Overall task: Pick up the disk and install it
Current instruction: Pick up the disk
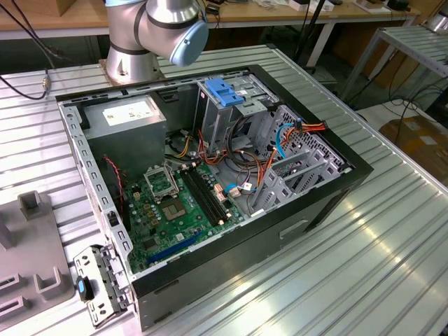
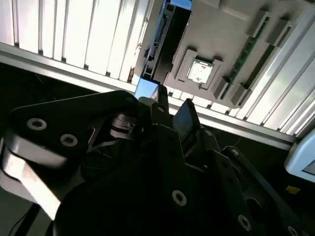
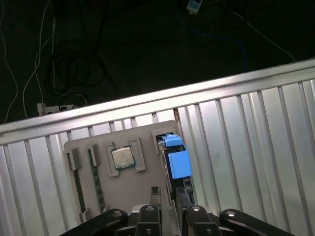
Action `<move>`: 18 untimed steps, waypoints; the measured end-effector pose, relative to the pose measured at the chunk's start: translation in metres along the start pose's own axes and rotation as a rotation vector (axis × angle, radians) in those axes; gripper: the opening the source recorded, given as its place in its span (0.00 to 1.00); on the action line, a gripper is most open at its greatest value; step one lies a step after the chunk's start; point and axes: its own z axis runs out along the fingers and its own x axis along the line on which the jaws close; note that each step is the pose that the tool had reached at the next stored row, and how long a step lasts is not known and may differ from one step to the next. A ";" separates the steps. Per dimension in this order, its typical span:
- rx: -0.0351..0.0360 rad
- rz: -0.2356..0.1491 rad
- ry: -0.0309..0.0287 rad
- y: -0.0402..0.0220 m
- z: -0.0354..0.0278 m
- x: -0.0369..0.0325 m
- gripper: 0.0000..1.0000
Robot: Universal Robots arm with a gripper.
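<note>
**Gripper high over the disk, jaws parted, nothing held**

Your gripper (image 3: 166, 192) hangs well above the table (image 3: 256, 128) and carries nothing. In both wrist views its jaws stand a little apart, with open space between them.

The disk (image 3: 176, 162) has not been picked up. It stands on its thin edge in a slot along one side of the grey fixture plate (image 3: 142, 142), blue rail uppermost. A processor (image 3: 122, 157) lies flat in its own recess just beside it. In the exterior view that fixture plate (image 1: 28, 259) lies at the exterior view's left, on the near part of the table. It is apart from the open computer case (image 1: 210, 182), which fills the middle.

The relation to watch is this. The disk is below the fingertips and a little ahead of them, well apart in height. Its long axis runs along the plate's edge. In the first wrist view that line leads almost straight into the gap between the jaws, so they stand one to each broad face of the disk. The second wrist view agrees: the disk (image 2: 162, 34) runs away from the fingertips, and its nearer blue end sits just beyond them. I judge the sideways alignment close, though it may be slightly off.
</note>
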 end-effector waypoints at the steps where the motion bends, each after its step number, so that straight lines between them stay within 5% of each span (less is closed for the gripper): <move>1: -0.0001 -0.020 -0.0009 0.0001 0.0015 0.0000 0.36; 4: -0.0002 -0.069 -0.0027 0.0006 0.0055 0.0000 0.47; 6: -0.0004 -0.078 -0.0048 0.0088 0.0104 -0.0002 0.60; 18: -0.0009 -0.152 -0.0090 0.0146 0.0336 -0.0094 0.60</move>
